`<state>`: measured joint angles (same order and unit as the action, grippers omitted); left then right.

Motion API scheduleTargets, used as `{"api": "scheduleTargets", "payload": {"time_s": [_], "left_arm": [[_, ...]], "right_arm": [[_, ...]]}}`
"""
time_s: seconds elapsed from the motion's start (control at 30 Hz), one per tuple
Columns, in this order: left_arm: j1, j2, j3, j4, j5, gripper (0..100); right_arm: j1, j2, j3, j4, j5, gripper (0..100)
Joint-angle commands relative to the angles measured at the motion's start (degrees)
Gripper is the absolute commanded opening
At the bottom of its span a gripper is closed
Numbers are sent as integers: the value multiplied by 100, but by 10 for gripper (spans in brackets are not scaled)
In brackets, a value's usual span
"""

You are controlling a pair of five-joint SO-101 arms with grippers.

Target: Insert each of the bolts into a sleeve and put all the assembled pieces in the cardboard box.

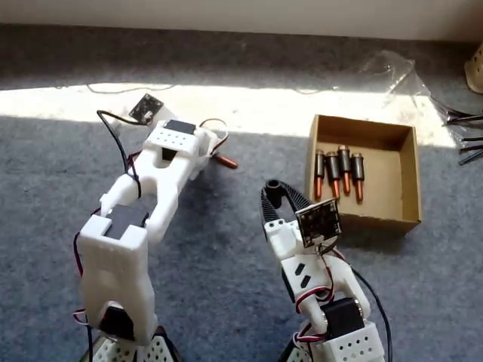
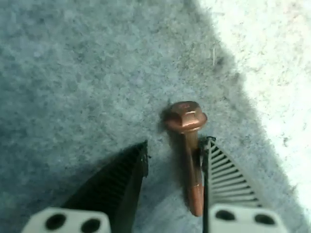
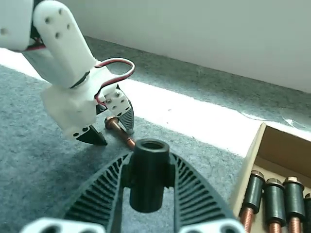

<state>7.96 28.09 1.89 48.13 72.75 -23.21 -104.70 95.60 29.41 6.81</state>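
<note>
Black cylindrical sleeve [image 3: 148,177] stands upright, its open bore facing up, clamped between the ribbed black fingers of the right gripper [image 3: 149,162], which hovers over the grey carpet [image 1: 226,264] just beside the open brown cardboard box [image 1: 411,173]. Four copper bolts already seated in black sleeves [image 1: 338,172] lie side by side in that box, so most of the job looks finished. One copper-coloured hex-headed bolt [image 2: 190,155] remains outside it, near the edge of the sunlit strip and between the fingers of the left gripper [image 2: 176,145]. Those jaws stand apart: the shank rests against one finger, while a clear gap separates it from the other, so the bolt is not yet pinched. What seems to be left is gripping this bolt, sliding it into the waiting sleeve, and dropping that final pair in with the rest.
</note>
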Motion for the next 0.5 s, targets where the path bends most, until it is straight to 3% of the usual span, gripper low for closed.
{"api": "scheduleTargets", "payload": {"time_s": [0.0,0.47], "left_arm": [[75,338,-418,-281,53,181],[40,356,-541,-220,53,181]], "right_arm": [[48,-57,602,-180,53,5],[48,-57,602,-180,70,5]]}}
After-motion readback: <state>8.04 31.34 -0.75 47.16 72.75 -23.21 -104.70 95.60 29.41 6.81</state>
